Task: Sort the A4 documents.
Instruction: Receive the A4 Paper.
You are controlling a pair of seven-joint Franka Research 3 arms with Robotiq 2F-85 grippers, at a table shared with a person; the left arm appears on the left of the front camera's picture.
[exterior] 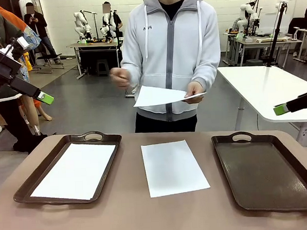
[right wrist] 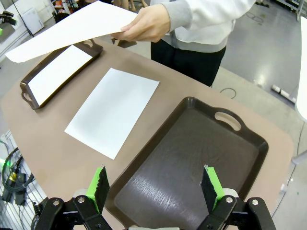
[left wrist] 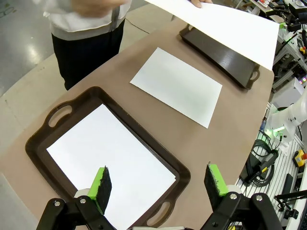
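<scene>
The big brown worktop is carrying two dark trays. The left tray is holding the first A4 sheet. The right tray is sitting bare. The middle A4 sheet is lying flat between them, touching neither. The person is holding up the third A4 sheet. The robot's left hand and right hand are hanging wide apart, gripping nothing. Paper this thin probably needs a soft pinch at one edge.
</scene>
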